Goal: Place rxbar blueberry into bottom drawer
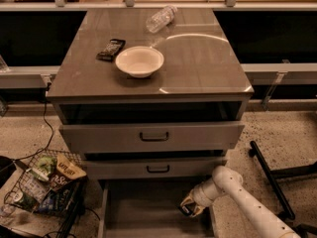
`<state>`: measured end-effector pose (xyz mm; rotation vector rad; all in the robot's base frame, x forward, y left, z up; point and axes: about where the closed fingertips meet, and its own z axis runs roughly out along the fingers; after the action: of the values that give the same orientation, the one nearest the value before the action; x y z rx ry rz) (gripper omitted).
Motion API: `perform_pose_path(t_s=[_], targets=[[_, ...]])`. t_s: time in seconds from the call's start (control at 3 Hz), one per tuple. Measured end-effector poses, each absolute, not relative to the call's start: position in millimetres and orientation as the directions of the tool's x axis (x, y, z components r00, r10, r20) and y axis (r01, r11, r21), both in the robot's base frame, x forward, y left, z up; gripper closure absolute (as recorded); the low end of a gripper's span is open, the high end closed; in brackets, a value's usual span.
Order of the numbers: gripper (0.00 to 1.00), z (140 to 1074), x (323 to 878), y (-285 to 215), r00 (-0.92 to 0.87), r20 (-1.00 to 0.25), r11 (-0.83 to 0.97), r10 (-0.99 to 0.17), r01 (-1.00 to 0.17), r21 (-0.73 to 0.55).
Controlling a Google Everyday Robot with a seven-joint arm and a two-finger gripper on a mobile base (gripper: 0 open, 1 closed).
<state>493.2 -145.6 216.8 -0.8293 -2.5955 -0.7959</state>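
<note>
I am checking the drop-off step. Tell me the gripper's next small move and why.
Probably keep opening. The gripper, low at the cabinet's right front, is opening around the dark rxbar blueberry and hangs over the right side of the pulled-out bottom drawer. The drawer's grey floor shows just beneath it, so a full release should leave the bar inside.

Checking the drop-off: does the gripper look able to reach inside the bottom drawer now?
Probably yes: the bottom drawer is pulled out and the gripper, opening around the rxbar blueberry, hangs over its open interior, nothing between.
</note>
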Motion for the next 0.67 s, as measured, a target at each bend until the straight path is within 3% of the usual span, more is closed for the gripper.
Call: perform_pose_path(t_s=[0.67], targets=[[0.35,212.7,490.2,-141.6,-0.787,0.439,0.681,0.433,0.604,0.413]])
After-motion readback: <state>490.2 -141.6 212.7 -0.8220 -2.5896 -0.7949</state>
